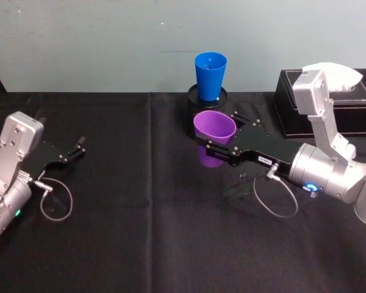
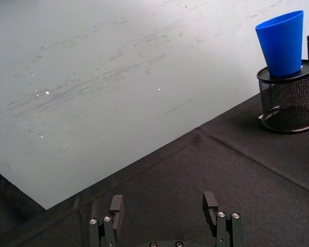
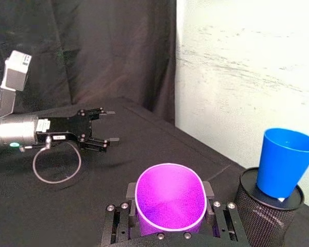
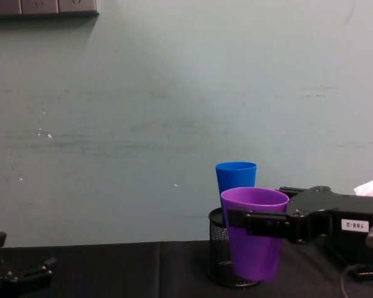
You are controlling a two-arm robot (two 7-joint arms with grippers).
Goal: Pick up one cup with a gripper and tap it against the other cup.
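Cup, purple (image 1: 215, 127): clamped upright in right gripper (image 1: 215, 146), just before blue cup (image 1: 210, 73) perched on mesh pen holder (image 2: 288, 100). Left gripper (image 1: 79, 146) parked, jaws apart. Risk: hard tap likely topples blue cup.

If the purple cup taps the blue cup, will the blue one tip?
Probably: the blue cup looks light, and it sits perched on the mesh holder, so it may rock. Its smooth wall may slide against the purple cup in the right gripper.
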